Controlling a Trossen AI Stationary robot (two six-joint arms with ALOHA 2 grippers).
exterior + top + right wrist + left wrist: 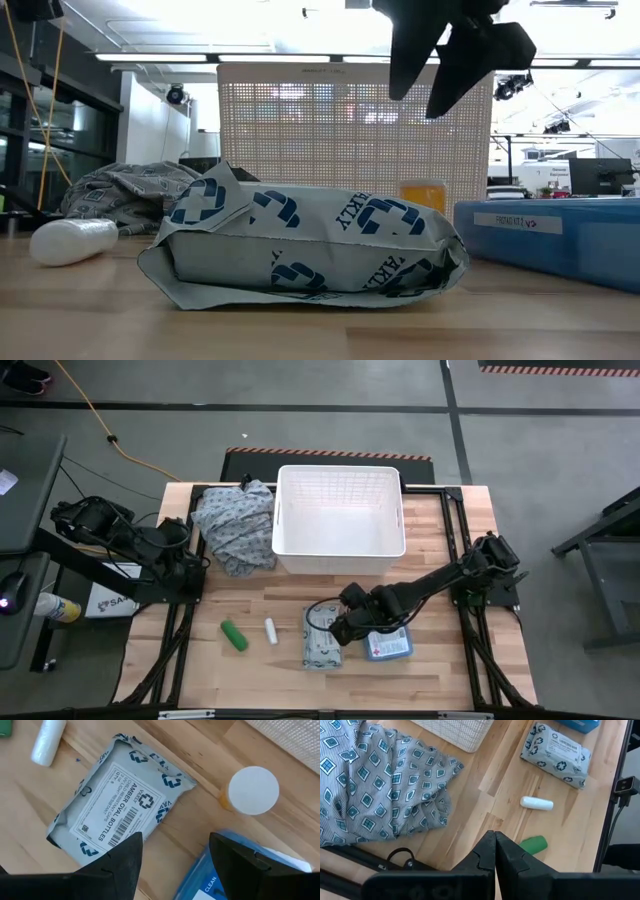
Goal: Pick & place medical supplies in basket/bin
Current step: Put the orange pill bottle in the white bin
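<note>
— Claws, where are they?

— My right claw (345, 628) hangs open over the pack (322, 636), beside the box (388, 645) and bottle (253, 790), holding nothing. My left claw (495, 852) is shut and empty at the desk (440, 570) edge.

— And the basket (339, 550)?

— Behind them. The green tube (234, 635) and white tube (270, 630) lie apart on the desk.

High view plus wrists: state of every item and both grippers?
basket: upright, nothing visible inside
bottles pack: flat on table, not held
orange bottle: upright, capped
blue box: on table, closed
white tube: lying on table
green tube: lying on table
cloth heap: crumpled beside basket
left gripper: shut, empty
right gripper: open, above pack's edge
</note>
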